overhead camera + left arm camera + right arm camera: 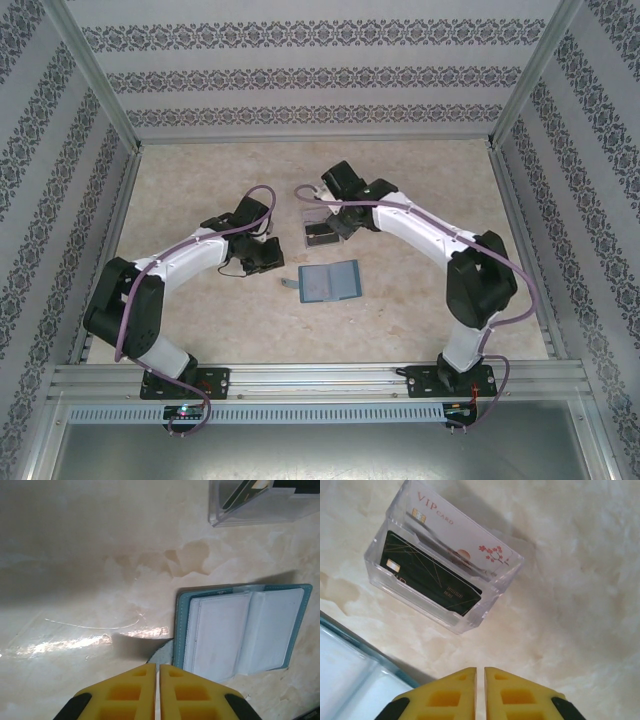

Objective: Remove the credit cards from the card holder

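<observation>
On a beige marbled surface (420, 320), an open teal-blue bifold card holder (240, 630) is laid flat just right of the closed, empty left jaws. Ahead of the closed, empty right jaws, a clear plastic stand (490, 605) is seen, with a white credit card (462, 537) and a black credit card (427, 580) stood inside.

credit cards: two are counted, a white credit card (462, 540) and a black credit card (427, 580) | card holder (240, 630): one is seen | clear plastic box (500, 582): one is seen | grippers: two are seen, left gripper (158, 690) and right gripper (480, 690)
</observation>
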